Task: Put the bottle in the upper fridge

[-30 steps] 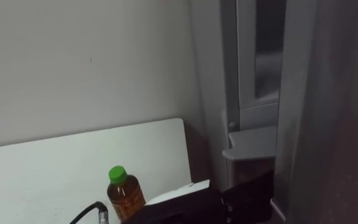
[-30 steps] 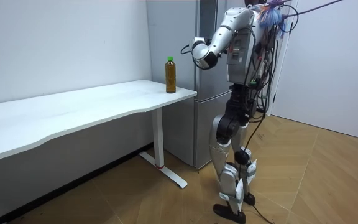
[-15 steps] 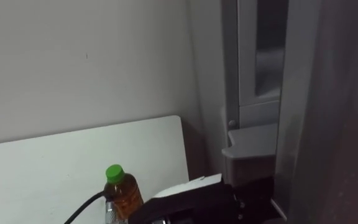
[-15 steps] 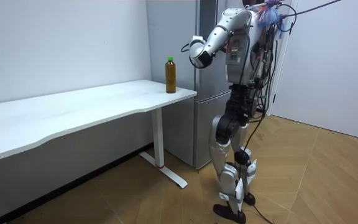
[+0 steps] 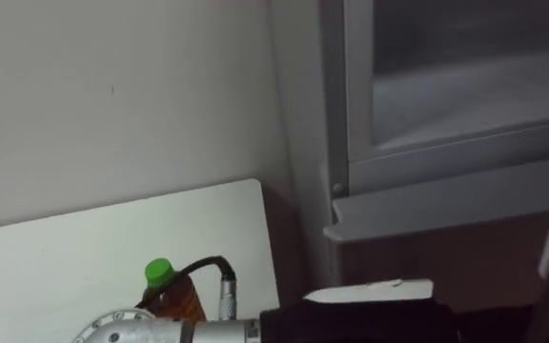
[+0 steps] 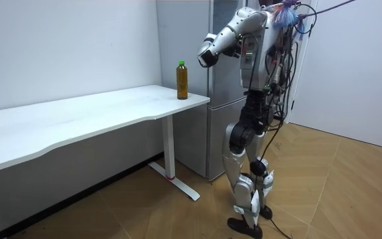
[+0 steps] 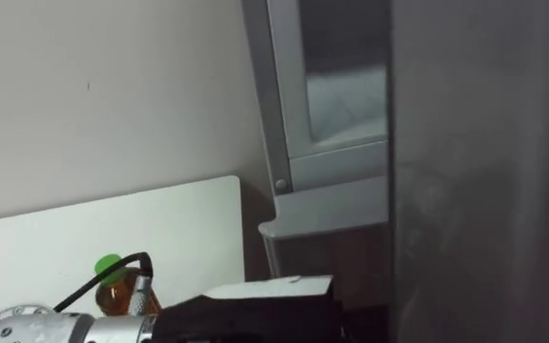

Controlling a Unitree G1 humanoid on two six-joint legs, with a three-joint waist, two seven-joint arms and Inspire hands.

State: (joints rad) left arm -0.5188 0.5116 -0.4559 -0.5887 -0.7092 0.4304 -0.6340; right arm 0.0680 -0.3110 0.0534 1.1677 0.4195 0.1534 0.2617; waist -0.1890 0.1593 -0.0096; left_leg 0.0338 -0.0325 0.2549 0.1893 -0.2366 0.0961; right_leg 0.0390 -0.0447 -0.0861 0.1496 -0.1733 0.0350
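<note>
Amber drink bottle with green screw cap (image 6: 182, 80) stands upright on the white rectangular tabletop (image 6: 98, 113), near the corner closest to the tall grey fridge (image 6: 221, 133). It is not grasped and nothing touches it. In the eye views just the cap and shoulder show above the arm, against the white tabletop.

Robot stands facing the fridge, with the tabletop on its left. The left arm is raised to chest height and crosses the bottom of the eye views from the lower left. The left robot hand (image 5: 370, 319) sits past the bottle, on the fridge side, just below the grey ledge of the fridge front. Can't tell if it is released or clenched, as the lower frame edge cuts it off.

A broad grey panel (image 7: 484, 171) fills the right side of the right eye view. It looks like the upper door swung open, with a pale interior (image 5: 465, 95) behind the frame, but I'm not certain.

Judgement: early stage, with door access being sorted first. The arm is probably lifted high to clear the bottle top and reach the upper compartment. Pick-up not yet done. The arm passes near the bottle, on the robot's side, so there is a risk of knocking the bottle over.
</note>
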